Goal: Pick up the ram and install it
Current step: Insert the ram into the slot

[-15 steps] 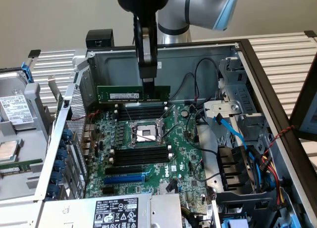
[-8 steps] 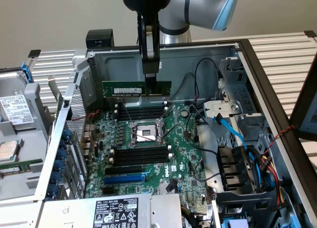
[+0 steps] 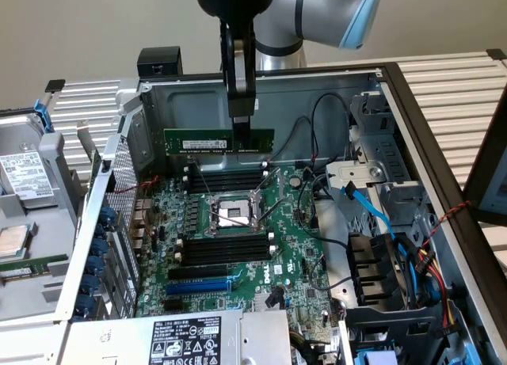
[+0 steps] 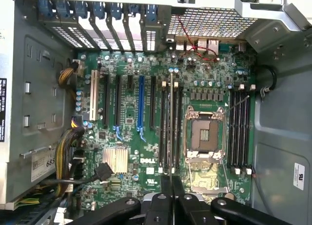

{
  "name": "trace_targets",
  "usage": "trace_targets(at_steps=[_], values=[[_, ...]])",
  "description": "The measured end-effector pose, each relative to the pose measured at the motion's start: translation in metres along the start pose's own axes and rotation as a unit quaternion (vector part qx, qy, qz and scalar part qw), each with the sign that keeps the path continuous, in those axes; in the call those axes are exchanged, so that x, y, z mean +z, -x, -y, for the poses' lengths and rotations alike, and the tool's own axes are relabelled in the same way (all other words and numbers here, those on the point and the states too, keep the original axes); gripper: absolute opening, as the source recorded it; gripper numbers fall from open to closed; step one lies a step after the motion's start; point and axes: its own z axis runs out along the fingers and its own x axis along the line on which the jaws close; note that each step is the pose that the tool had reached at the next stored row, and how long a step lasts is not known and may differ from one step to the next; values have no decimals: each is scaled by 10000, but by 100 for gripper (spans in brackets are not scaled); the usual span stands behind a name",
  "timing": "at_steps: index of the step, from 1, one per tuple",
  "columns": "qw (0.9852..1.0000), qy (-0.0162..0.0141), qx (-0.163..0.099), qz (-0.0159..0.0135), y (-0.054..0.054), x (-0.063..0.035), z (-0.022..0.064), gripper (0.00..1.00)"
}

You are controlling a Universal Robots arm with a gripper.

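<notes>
The gripper (image 3: pixel 240 137) is squeezing shut on the ram (image 3: pixel 202 141). It is pinching the green stick by its top edge, nearer one end than the middle, but the stick is hanging flat and level and is not tipping down at one end.

The ram is hanging in the air inside the open computer case (image 3: pixel 412 104), up above the metal chip socket (image 3: pixel 230 211) in the middle of the green board (image 3: pixel 309 254). It is not touching anything below. It is standing on its thin edge with its bottom edge facing the board, because that is the edge that goes into a slot.

The stick is pointing the same way as the long black slots (image 3: pixel 226 177) lying on both sides of the socket. I think the arm is keeping it turned like this so it matches them. From here it is looking closest to the slots on the side of the socket towards the blue slot (image 3: pixel 198 286), but I cannot tell just which slot is under it.

In the wrist view the two black fingers (image 4: pixel 165 186) are pressing close together, high over the socket.
</notes>
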Motion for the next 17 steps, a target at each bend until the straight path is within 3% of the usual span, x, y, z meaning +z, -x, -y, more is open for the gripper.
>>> trace_targets(at_steps=[9, 11, 17], values=[[10000, -1, 0, 0, 0, 4, 0, 12], [10000, -18, 0, 0, -1, 33, 0, 12], [10000, -33, -1, 1, -4, 142, -9, 12]])
